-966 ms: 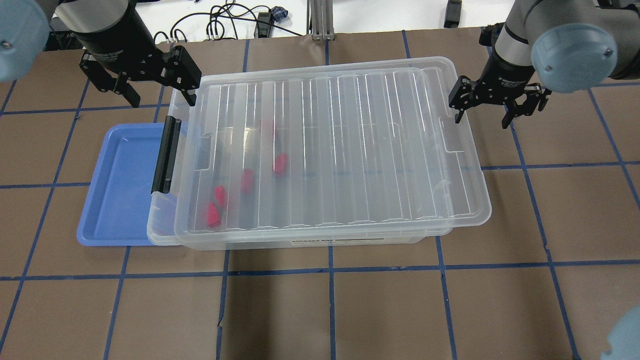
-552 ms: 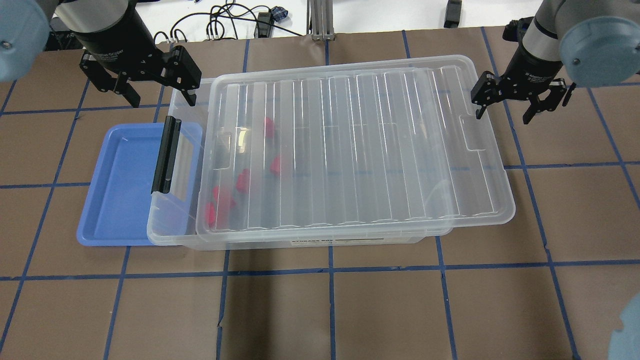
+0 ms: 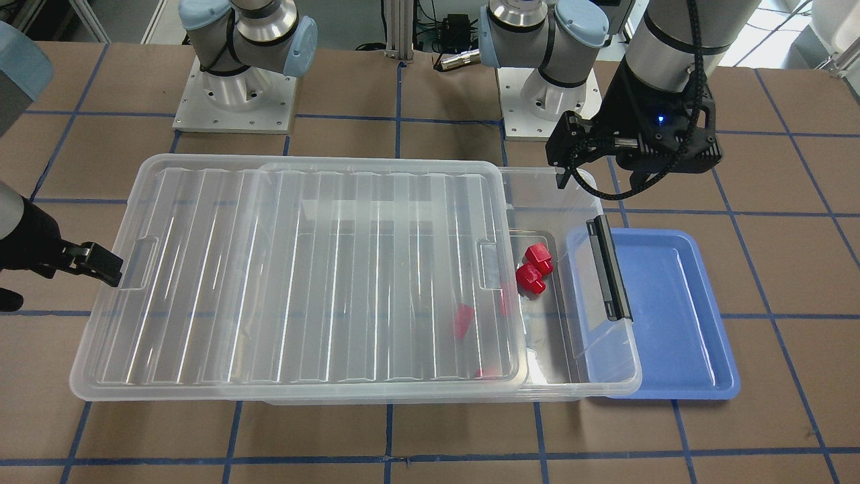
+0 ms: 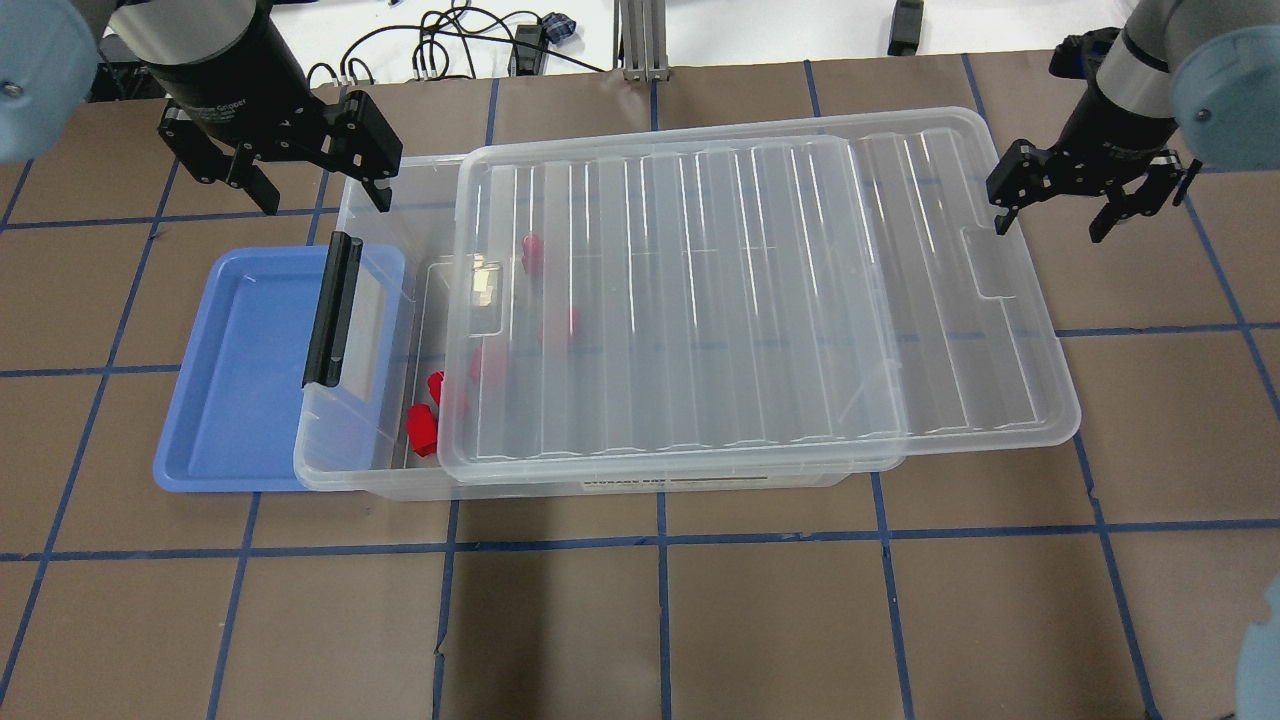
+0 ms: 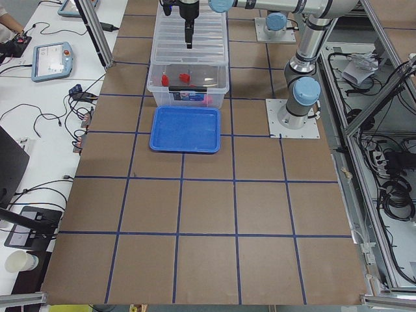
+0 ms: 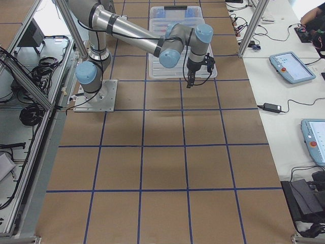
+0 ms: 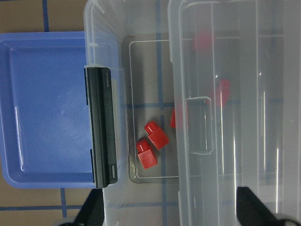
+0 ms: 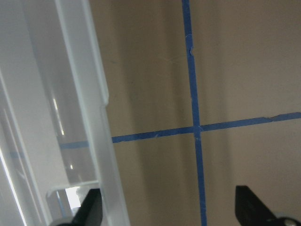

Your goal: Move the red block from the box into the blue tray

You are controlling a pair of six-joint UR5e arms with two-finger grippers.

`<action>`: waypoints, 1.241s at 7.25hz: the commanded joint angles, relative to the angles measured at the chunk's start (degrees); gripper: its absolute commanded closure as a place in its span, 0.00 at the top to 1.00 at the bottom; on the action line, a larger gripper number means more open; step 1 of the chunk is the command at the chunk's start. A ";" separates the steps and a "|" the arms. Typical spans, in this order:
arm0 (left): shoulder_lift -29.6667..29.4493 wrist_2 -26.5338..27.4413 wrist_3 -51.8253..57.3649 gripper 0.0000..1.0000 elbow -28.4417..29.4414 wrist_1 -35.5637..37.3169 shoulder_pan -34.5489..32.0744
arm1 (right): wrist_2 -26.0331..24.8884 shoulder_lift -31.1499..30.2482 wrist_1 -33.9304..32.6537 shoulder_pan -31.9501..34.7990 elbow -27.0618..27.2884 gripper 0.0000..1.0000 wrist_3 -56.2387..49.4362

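**Lid off-centre, red blocks showing at the open end**

The ribbed lid point(image 4: 760, 300) is lying skewed across the box point(image 4: 330, 478), hanging out past its end on the robot's right and leaving the latch end uncovered. Two red blocks point(image 4: 425, 425) are sitting in plain sight on the box floor in that open strip, touching each other, just inside the black latch point(image 4: 333, 310). More red ones are showing only as blurs through the lid.

The blue tray point(image 4: 240, 370) is lying flat on the brown table point(image 4: 660, 620), tucked right against the latch end of the box, with nothing in it.

The left gripper point(image 4: 325, 200) is hovering over the box's far corner at the open end. Its jaws are standing wide apart and holding nothing, and its wrist camera is looking straight down at the two exposed blocks.

The right gripper point(image 4: 1050, 228) is hanging at the lid's overhanging end, jaws spread too. One finger point(image 4: 1003, 225) is sitting right at the lid's rim; whether it is touching cannot be told.
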 commanded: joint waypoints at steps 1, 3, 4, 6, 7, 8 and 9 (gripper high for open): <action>-0.23 -0.11 0.00 1.00 0.73 0.03 0.00 | -0.38 0.09 -0.86 -1.93 0.00 1.00 -3.49; -0.67 -0.55 0.18 1.00 1.34 0.12 0.35 | -0.56 0.00 -0.86 -2.99 -0.09 1.00 -5.08; -1.54 -0.12 -0.26 1.00 3.61 0.12 0.52 | -0.56 0.00 -0.86 -3.78 -0.09 1.00 -6.21; -1.90 -0.03 -0.70 1.00 6.18 -0.23 0.53 | -0.82 -0.09 -2.45 -4.40 0.00 1.00 -7.90; -1.90 -0.55 -0.62 1.00 6.00 -0.58 0.53 | -1.25 -0.09 -2.36 -4.40 0.00 1.00 -7.90; -1.90 -0.64 -0.53 1.00 6.00 -0.67 0.44 | -2.30 0.00 -2.27 -4.40 0.00 1.00 -7.90; -2.34 -0.73 -0.79 1.00 5.31 -0.76 0.26 | -2.31 0.00 -2.27 -4.40 0.00 1.00 -7.90</action>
